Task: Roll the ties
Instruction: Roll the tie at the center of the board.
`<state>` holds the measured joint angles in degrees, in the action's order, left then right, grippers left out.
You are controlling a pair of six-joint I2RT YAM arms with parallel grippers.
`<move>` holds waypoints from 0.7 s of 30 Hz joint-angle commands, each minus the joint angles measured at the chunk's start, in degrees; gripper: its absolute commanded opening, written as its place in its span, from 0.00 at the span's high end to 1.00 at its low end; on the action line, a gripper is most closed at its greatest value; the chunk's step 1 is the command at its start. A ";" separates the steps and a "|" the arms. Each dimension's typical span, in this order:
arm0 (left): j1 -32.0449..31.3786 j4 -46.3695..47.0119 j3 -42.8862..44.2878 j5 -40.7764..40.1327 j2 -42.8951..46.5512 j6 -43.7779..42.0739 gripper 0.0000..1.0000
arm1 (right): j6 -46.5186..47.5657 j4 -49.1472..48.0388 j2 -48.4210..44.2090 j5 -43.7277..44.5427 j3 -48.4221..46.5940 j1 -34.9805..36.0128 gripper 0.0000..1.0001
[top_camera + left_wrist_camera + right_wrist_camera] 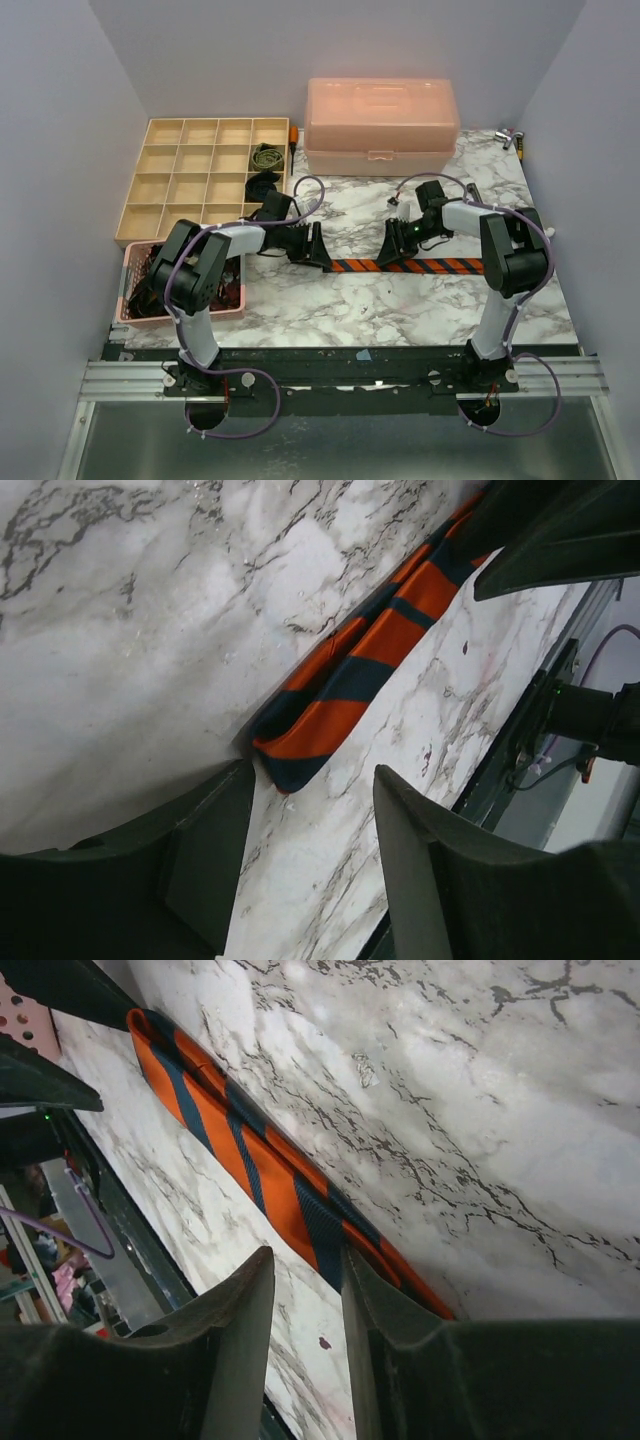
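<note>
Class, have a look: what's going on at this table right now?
Two robot arms are working on an orange-and-navy striped tie that lies flat and straight on the marble table. The left pincer stands open at one end of it. The right pincer, its jaws close together, sits further along the tie. No part of it is rolled yet.

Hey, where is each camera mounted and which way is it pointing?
Top external: above, behind the arms, facing down on the marble table; both arms, left gripper and right gripper show.
Left wrist: on the left arm, facing down at the table; its own fingers show at bottom.
Right wrist: on the right arm, facing down too; its own fingers show.
Shared: all three show the striped tie.
</note>
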<state>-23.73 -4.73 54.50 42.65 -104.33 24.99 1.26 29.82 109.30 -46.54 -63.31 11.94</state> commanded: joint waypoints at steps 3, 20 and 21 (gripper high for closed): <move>-1.08 4.05 0.12 3.33 -3.23 2.74 0.52 | 0.37 -1.70 3.39 4.17 0.42 0.32 0.65; 0.87 5.79 -3.32 4.14 4.28 6.12 1.00 | 1.07 -2.08 4.35 2.98 0.82 1.11 0.68; 0.87 5.85 -3.23 4.22 4.14 6.26 1.00 | 0.99 -2.20 3.51 1.80 0.94 1.36 0.68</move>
<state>-23.38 1.15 49.91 45.32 -100.49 30.70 0.43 29.26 111.13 -47.97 -63.46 12.03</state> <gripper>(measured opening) 0.042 0.321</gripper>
